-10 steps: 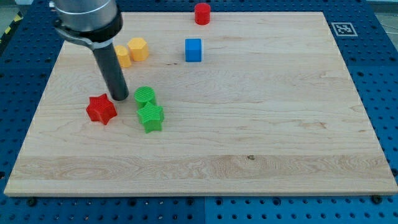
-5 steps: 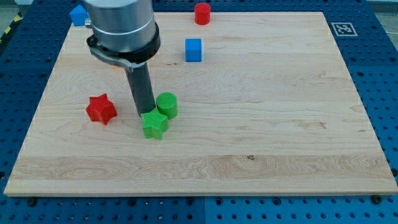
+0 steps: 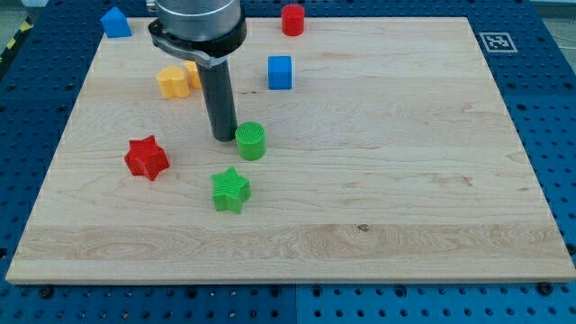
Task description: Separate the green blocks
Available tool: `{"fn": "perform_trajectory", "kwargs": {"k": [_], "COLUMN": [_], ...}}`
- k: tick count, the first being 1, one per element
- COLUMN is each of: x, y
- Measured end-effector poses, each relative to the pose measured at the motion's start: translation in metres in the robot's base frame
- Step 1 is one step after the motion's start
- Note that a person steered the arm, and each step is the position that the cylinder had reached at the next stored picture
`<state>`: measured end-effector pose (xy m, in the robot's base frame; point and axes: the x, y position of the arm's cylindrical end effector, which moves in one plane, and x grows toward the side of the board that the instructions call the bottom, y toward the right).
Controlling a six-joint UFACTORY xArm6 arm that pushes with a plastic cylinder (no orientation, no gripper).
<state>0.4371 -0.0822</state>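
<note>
A green cylinder (image 3: 251, 140) stands near the board's middle left. A green star (image 3: 230, 190) lies below it and slightly to the left, with a clear gap between the two. My tip (image 3: 223, 137) rests on the board just left of the green cylinder, touching or nearly touching its side, and above the green star.
A red star (image 3: 146, 157) lies left of the green blocks. Yellow blocks (image 3: 174, 81) sit at upper left, partly behind the rod. A blue cube (image 3: 280, 72), a red cylinder (image 3: 292, 19) and a blue block (image 3: 114, 22) are near the top edge.
My tip went right between the green blocks, then toward the top edge. The cylinder shifted right and the star slid down; they now stand apart.
</note>
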Motion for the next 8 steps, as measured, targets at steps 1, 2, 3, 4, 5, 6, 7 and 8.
{"fn": "perform_trajectory", "kwargs": {"k": [1,2,3,4,5,6,7,8], "x": [0.019,0.046,0.072,0.087,0.082,0.060,0.043,0.039], "y": [0.013,-0.003,-0.022,-0.022,-0.016,0.009,0.040,0.076]}}
